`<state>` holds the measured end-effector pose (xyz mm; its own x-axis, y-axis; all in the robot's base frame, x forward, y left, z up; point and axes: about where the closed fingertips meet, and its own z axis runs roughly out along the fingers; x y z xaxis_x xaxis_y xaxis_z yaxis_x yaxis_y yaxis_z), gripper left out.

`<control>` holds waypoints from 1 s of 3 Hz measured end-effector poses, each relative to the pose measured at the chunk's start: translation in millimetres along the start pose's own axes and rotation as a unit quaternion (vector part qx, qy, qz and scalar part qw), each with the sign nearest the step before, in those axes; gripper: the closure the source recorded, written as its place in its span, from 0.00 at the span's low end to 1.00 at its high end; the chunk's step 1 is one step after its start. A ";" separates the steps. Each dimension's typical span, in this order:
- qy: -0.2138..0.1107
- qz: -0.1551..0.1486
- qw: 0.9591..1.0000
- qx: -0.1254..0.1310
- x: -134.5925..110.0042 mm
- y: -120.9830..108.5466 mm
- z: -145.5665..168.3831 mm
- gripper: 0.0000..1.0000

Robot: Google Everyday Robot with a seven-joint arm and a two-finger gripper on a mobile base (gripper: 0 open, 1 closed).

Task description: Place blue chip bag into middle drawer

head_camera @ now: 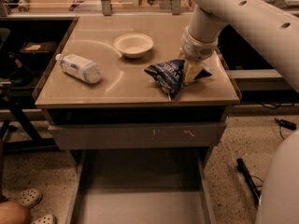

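The blue chip bag is dark blue foil with white lettering and sits bunched up on the right front part of the tan tabletop. My gripper comes down from the white arm and pinches the bag's right half, with the bag's dark corner showing to the right of the fingers. The middle drawer is pulled out below the table front, and its flat grey floor holds nothing.
A white bowl stands at the table's back middle. A clear water bottle lies on its side at the left. A grey drawer front panel with pale scuffs is above the open drawer. Feet in sandals are at the lower left.
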<state>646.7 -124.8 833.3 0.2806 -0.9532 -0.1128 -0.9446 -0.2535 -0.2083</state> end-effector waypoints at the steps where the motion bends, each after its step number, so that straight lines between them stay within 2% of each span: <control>1: 0.000 0.000 1.000 0.000 0.0 0.0 0.0 1.00; 2: 0.008 0.011 1.000 -0.009 -3.1 16.8 -15.0 1.00; 3: 0.010 0.042 0.999 -0.009 -17.5 48.5 -37.7 1.00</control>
<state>589.5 -126.6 861.9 0.1978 -0.9740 -0.1100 -0.9675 -0.1760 -0.1815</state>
